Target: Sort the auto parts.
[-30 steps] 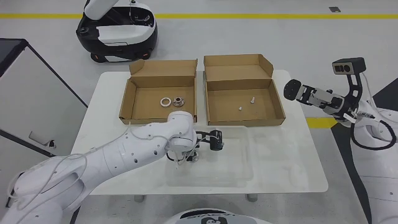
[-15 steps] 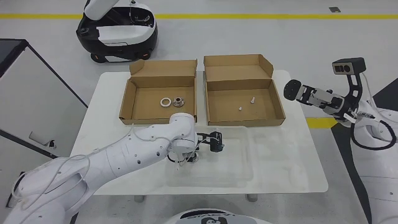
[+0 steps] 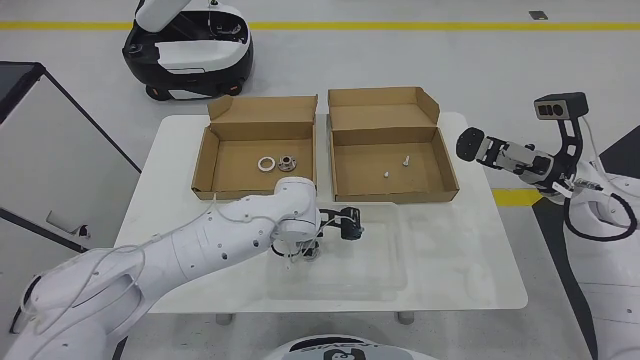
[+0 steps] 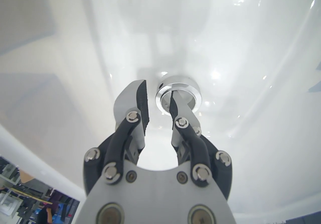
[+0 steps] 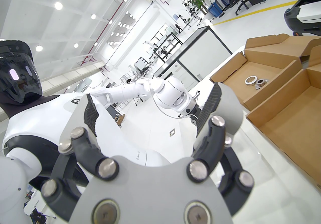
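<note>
A shiny metal ring [image 4: 180,87] lies on the floor of the clear plastic tray [image 4: 250,34]. My left gripper [image 4: 158,99] is open over it, one fingertip down inside the ring's hole and the other just outside its wall. From above, that gripper [image 3: 305,252] is at the tray's [image 3: 390,265] left end. My right gripper [image 3: 470,146] hangs open and empty beyond the table's right edge. The left cardboard box [image 3: 225,165] holds a flat ring [image 3: 267,164] and a flanged part [image 3: 287,164]. Two small bolts [image 3: 406,159] lie in the right box [image 3: 440,165].
Both boxes stand side by side at the back of the white table [image 3: 160,220], lids folded back. The right wrist view shows them [image 5: 278,119] from the side. Another robot's base [image 3: 190,55] stands on the floor behind the table.
My left wrist has shifted very slightly towards the boxes above the tray. The right arm has stayed where it was.
</note>
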